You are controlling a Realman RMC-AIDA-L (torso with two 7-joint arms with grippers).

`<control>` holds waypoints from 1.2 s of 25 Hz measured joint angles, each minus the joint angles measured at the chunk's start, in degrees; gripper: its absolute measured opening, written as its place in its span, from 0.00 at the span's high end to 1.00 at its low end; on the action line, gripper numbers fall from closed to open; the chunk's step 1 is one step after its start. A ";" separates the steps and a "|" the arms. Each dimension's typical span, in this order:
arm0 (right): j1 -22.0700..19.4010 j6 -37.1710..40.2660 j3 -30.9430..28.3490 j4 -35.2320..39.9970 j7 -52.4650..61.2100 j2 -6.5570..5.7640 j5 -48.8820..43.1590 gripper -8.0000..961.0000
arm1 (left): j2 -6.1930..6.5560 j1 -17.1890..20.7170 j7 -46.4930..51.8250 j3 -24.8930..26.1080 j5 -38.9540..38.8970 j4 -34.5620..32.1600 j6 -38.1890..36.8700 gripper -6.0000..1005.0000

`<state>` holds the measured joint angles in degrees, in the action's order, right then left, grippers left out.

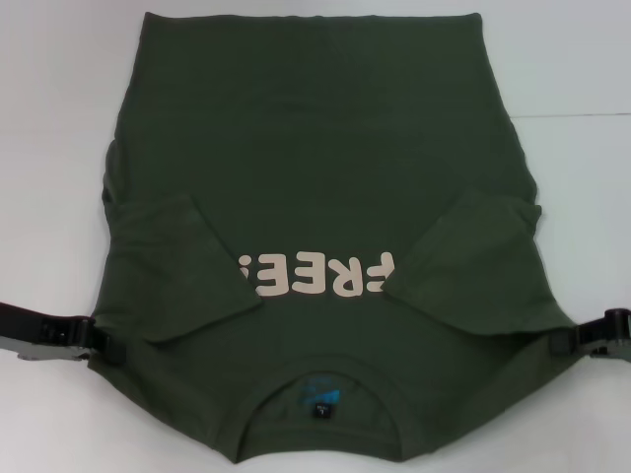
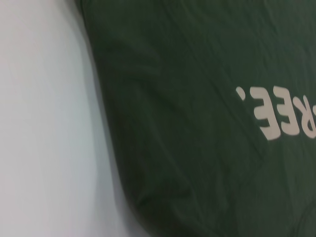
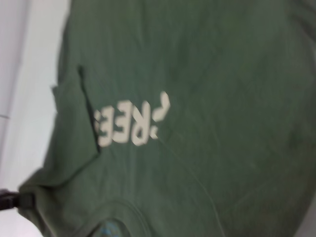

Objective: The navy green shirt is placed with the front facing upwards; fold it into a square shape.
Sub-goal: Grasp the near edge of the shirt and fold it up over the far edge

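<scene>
A white table (image 1: 582, 59) carries the shirt (image 1: 315, 138), which lies flat and front up across most of it, with the collar at the near edge and the hem at the far side. Both short sleeves are folded inward over the chest: the left sleeve (image 1: 182, 271) covers the front to the left of the print, and the right sleeve (image 1: 473, 266) overlaps the first letter of the cream lettering (image 1: 315, 276), which reads upside down from the head view. Inside the round collar (image 1: 325, 389) sits a small blue label (image 1: 320, 397).

The left gripper (image 1: 99, 345) is at the shirt's near left edge, by the shoulder, touching the cloth; its jaws look clamped on the fabric edge. The right gripper (image 1: 567, 340) is at the near right edge by the other shoulder, its jaws likewise closed on the cloth there.
</scene>
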<state>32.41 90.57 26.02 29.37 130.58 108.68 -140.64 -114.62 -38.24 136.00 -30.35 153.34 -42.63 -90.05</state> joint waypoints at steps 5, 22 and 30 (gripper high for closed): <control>-2.23 0.31 -0.79 -1.06 -3.71 -0.21 6.36 0.94 | 0.08 0.99 -1.68 2.68 -0.65 0.00 0.45 0.88; -6.71 -2.46 -5.64 -4.39 -19.56 2.89 18.36 0.94 | -0.46 7.98 -12.78 15.68 -16.24 2.95 2.15 0.87; -7.00 -3.29 -9.26 -4.48 -24.29 3.85 18.43 0.94 | -0.66 8.97 -14.67 18.55 -19.39 6.59 5.09 0.86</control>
<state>25.41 87.28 16.76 24.89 106.30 112.53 -122.21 -115.28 -29.27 121.33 -11.80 133.94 -36.04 -84.96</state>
